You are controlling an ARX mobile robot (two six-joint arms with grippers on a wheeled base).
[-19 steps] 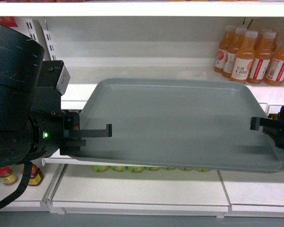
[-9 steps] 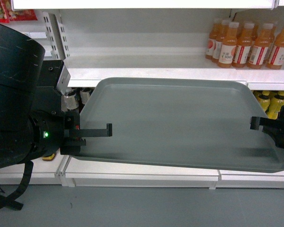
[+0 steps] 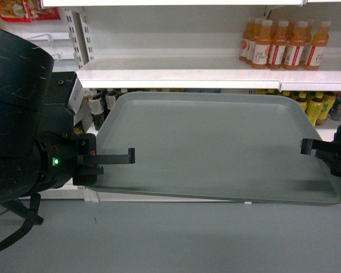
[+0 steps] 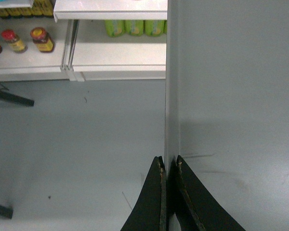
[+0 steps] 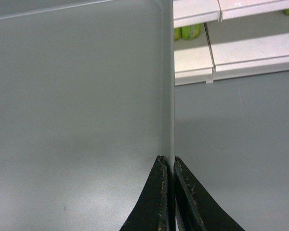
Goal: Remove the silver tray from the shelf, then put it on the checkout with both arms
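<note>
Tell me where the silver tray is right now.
In the head view the silver tray hangs mid-frame, clear of the shelf behind it and above the grey floor, its short edges pinched by the left end effector and right end effector.

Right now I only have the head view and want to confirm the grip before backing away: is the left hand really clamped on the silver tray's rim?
Observer: Yes. The left wrist view shows the left hand with both fingers pinching the silver tray rim.
Operator: And the right?
Observer: Same: the right hand is shut on the rim.
Operator: What is under the tray's left edge?
Observer: Grey floor, not the shelf.
</note>
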